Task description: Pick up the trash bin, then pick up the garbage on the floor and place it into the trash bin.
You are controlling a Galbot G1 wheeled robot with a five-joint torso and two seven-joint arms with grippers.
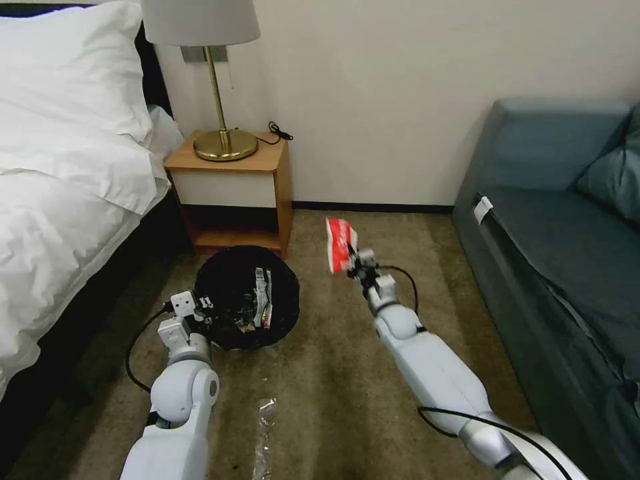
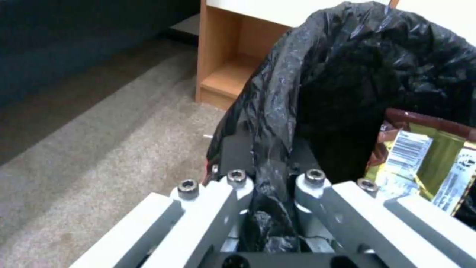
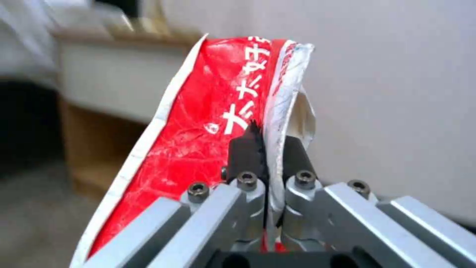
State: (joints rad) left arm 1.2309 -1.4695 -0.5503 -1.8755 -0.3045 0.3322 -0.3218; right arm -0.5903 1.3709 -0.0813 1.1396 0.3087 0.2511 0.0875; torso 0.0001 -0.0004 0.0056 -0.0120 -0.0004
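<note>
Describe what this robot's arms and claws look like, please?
Both arms are smooth, rounded, glossy white shells with grey seams at the joints, and thin black cables loop alongside each forearm. The left claw and right claw share one build: pale grey metal linkage bars fastened with dark hex-socket bolts, ending in narrow black fingertips.

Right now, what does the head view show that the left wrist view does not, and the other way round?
Head view alone: the right gripper shut on the red packet, raised beside the bin; the lamp, bed, sofa, and a clear strip on the carpet. Left wrist view alone: close up, the left gripper's fingers pinching the black bag at the bin's rim. Both: the left gripper on the bin, a yellow wrapper inside it, and the nightstand.
</note>
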